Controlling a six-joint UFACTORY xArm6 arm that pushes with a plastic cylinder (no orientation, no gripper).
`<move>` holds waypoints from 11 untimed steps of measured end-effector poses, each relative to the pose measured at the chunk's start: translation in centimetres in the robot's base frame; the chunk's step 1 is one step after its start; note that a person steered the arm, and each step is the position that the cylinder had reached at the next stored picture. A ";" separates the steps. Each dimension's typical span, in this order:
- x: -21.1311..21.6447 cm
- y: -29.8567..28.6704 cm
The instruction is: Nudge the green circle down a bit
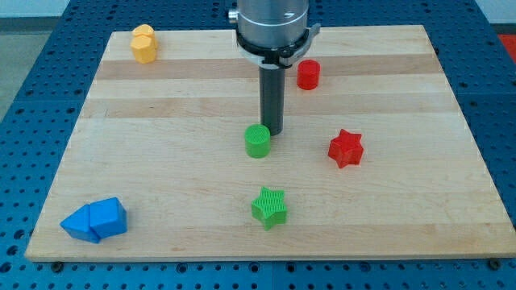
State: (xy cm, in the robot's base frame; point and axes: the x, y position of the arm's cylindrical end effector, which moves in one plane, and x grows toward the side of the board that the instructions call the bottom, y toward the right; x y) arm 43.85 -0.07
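Observation:
The green circle (257, 141) is a short round block near the middle of the wooden board (161, 161). My tip (272, 133) rests just above and to the right of it, touching or nearly touching its upper right edge. The dark rod rises from there to the arm's grey head at the view's top. A green star (269, 207) lies below the green circle, toward the view's bottom.
A red star (346, 148) lies to the right of the green circle. A red cylinder (308, 74) sits upper right of the rod. A yellow block (143, 43) is at the top left. Two blue blocks (95, 220) sit together at the bottom left.

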 end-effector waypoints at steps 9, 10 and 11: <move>4.4 -6.9; 5.8 -6.9; 6.1 -6.9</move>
